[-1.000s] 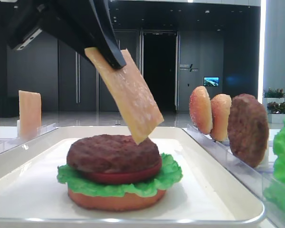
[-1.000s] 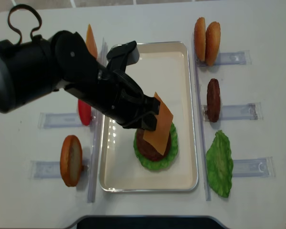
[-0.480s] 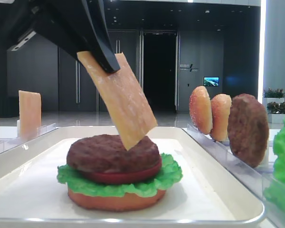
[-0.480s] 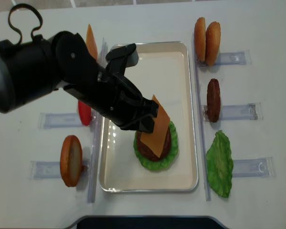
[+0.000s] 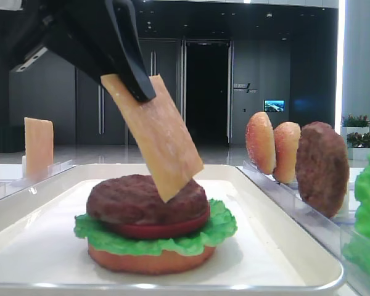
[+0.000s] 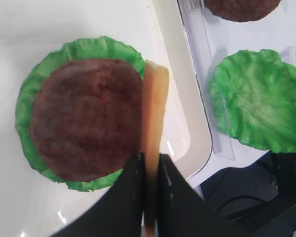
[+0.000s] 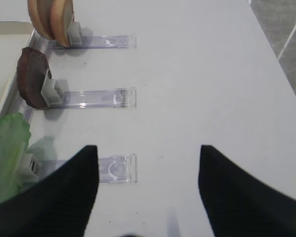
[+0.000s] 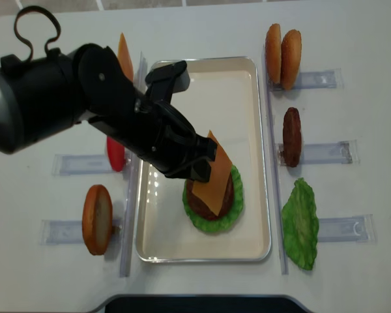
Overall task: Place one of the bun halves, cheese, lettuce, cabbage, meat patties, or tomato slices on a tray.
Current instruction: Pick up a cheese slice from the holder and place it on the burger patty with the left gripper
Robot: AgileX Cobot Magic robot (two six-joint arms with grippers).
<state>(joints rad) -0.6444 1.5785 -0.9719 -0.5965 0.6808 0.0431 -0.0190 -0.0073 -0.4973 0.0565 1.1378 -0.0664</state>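
Exterior high shows the left gripper (image 5: 132, 86), matte black, pinching a thin glossy square of cheese (image 5: 154, 139), tilted, its lower corner at the bumpy brown patty (image 5: 145, 200) stacked over ruffled lettuce (image 5: 154, 237) on the smooth cream tray (image 5: 283, 246). Right gripper (image 7: 148, 197) hangs wide apart, holding nothing.

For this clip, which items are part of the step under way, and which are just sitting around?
In play:
- thin square orange-yellow cheese slice, tilted, in the shut left claw
- stacked burger topped by a dark brown patty
- cream-white rectangular tray

Idle:
- two golden bun halves
- spare patty
- loose green lettuce leaf
- open right claw
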